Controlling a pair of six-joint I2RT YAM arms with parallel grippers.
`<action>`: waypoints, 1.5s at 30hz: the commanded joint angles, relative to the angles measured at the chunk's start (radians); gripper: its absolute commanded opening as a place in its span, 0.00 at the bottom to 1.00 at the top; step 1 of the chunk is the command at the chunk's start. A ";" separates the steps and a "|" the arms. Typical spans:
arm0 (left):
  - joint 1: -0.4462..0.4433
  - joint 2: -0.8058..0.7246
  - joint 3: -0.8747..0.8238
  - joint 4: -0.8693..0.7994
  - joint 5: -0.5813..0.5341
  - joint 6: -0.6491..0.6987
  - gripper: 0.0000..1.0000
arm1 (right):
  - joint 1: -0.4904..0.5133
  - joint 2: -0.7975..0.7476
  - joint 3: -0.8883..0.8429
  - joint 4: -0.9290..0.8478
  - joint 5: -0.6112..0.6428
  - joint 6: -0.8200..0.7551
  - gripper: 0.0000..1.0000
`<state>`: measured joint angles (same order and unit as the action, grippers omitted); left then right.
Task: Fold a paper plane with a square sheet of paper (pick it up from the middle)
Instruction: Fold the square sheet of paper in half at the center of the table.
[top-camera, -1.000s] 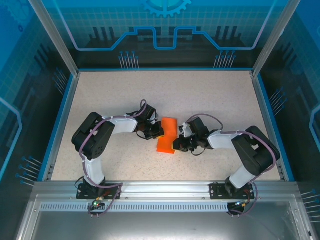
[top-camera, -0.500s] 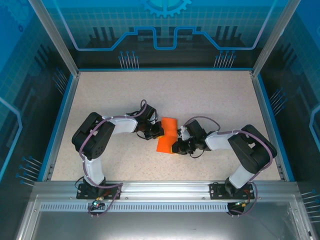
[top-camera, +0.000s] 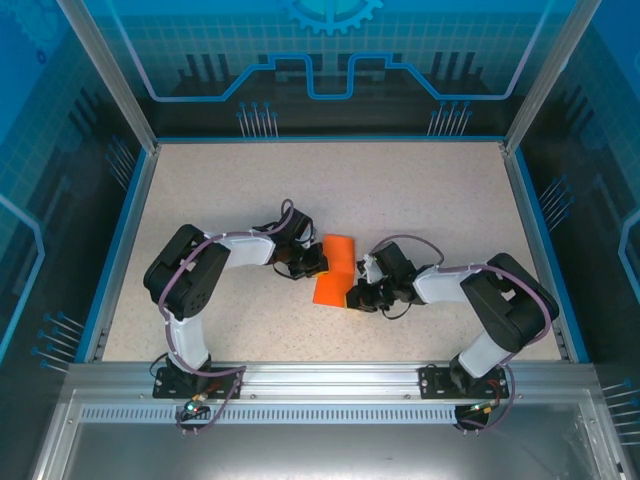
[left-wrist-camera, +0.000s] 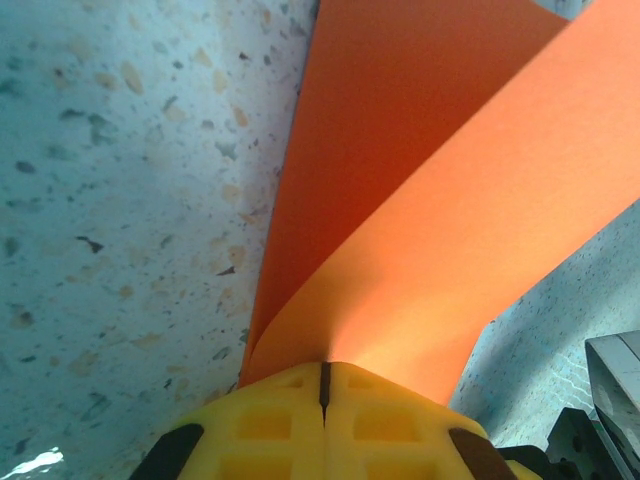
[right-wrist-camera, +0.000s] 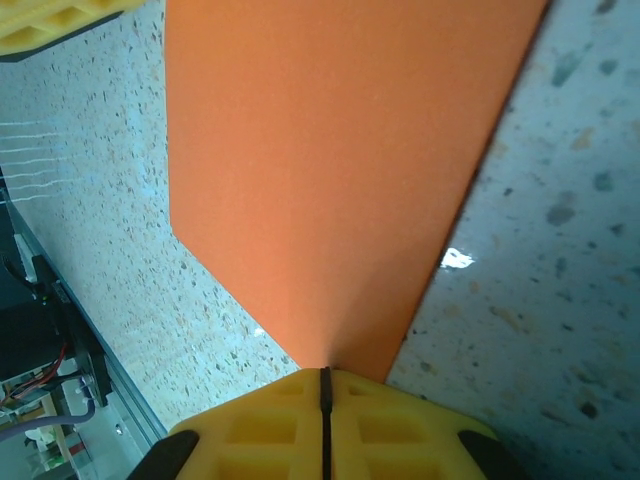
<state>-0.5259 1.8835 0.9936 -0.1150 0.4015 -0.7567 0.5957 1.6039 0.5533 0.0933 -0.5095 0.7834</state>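
Observation:
The square sheet of paper (top-camera: 334, 270) is bright orange and folded over, lying near the middle of the table between the two arms. My left gripper (top-camera: 318, 262) is shut on its left edge; in the left wrist view the yellow pads (left-wrist-camera: 262, 425) meet at the paper (left-wrist-camera: 440, 230), which curves up in two layers. My right gripper (top-camera: 352, 293) is shut on the sheet's near right edge. From the right wrist the orange paper (right-wrist-camera: 330, 170) runs flat out of the closed yellow pads (right-wrist-camera: 395, 430).
Speckled beige table (top-camera: 250, 190) with blue rails around it and an aluminium frame (top-camera: 330, 385) along the near edge. Both arms are bent low toward the centre. Open tabletop lies behind the paper.
The right gripper has slid a little left and nearer along the paper's edge, and the right arm's elbow shifted slightly. The left arm has stayed put.

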 joint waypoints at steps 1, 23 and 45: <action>-0.013 0.066 -0.019 -0.104 -0.080 0.021 0.00 | 0.013 0.036 0.008 -0.090 0.036 -0.022 0.07; -0.014 0.086 -0.022 -0.106 -0.085 0.030 0.00 | -0.193 0.170 0.274 -0.031 -0.050 -0.085 0.07; -0.014 0.092 -0.024 -0.122 -0.093 0.037 0.00 | -0.232 0.195 0.294 -0.073 -0.035 -0.107 0.07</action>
<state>-0.5259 1.8900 1.0031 -0.1257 0.4019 -0.7490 0.3996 1.8256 0.8246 0.0513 -0.5430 0.6975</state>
